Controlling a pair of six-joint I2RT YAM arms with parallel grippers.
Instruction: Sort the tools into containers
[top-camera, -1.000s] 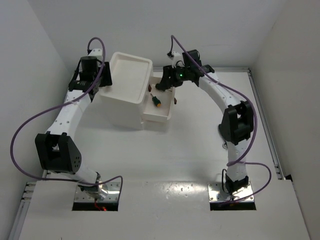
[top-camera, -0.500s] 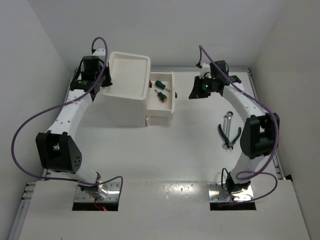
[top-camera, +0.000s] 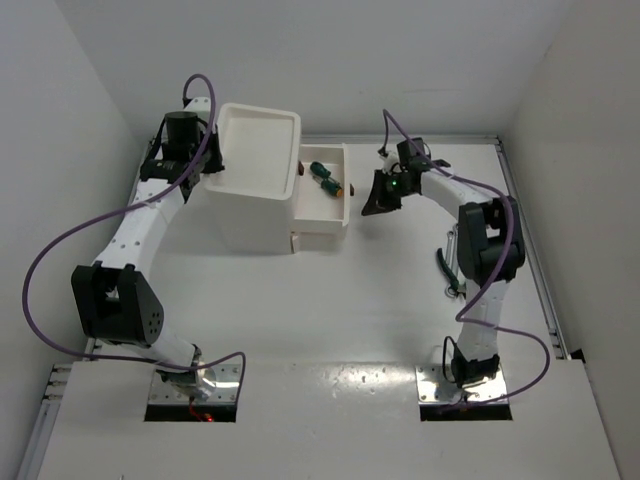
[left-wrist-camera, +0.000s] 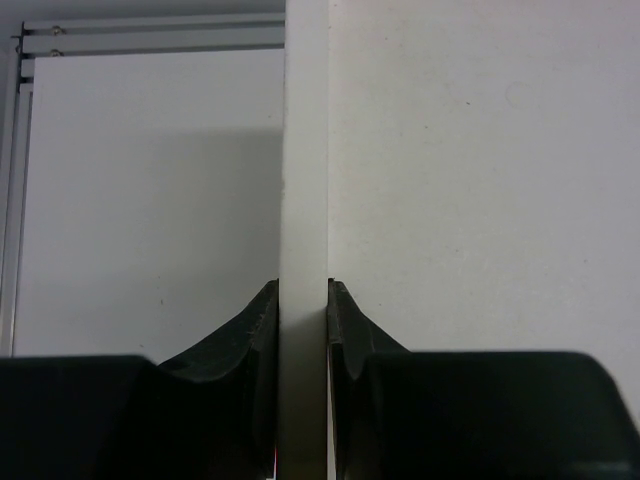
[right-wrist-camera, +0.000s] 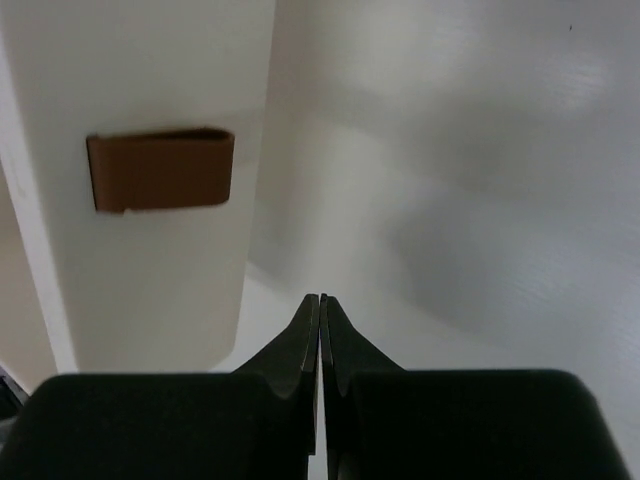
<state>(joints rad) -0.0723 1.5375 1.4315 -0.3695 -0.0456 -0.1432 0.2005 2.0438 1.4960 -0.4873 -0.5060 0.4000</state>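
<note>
The white drawer unit (top-camera: 255, 205) stands at the back left, its recessed tray top (top-camera: 258, 150) bare. Its top drawer (top-camera: 335, 215) is pulled out to the right, and green-handled tools (top-camera: 325, 178) lie in it. My left gripper (top-camera: 211, 160) is shut on the tray's left rim (left-wrist-camera: 303, 180), with a finger on each side of the wall (left-wrist-camera: 303, 290). My right gripper (top-camera: 373, 203) is shut and empty (right-wrist-camera: 320, 298), just right of the drawer front with its brown handle (right-wrist-camera: 160, 170). Green-handled pliers (top-camera: 444, 264) lie on the table, partly hidden by the right arm.
The white walls close in at the back and on both sides. A metal rail (top-camera: 530, 250) runs along the table's right edge. Purple cables loop off both arms. The right arm's elbow (top-camera: 485, 240) hangs over the pliers.
My right gripper has swung out from over the drawer, shut, and come back left to the drawer front. The drawer unit sits straighter than a second ago. The left gripper has closed on the rim.
</note>
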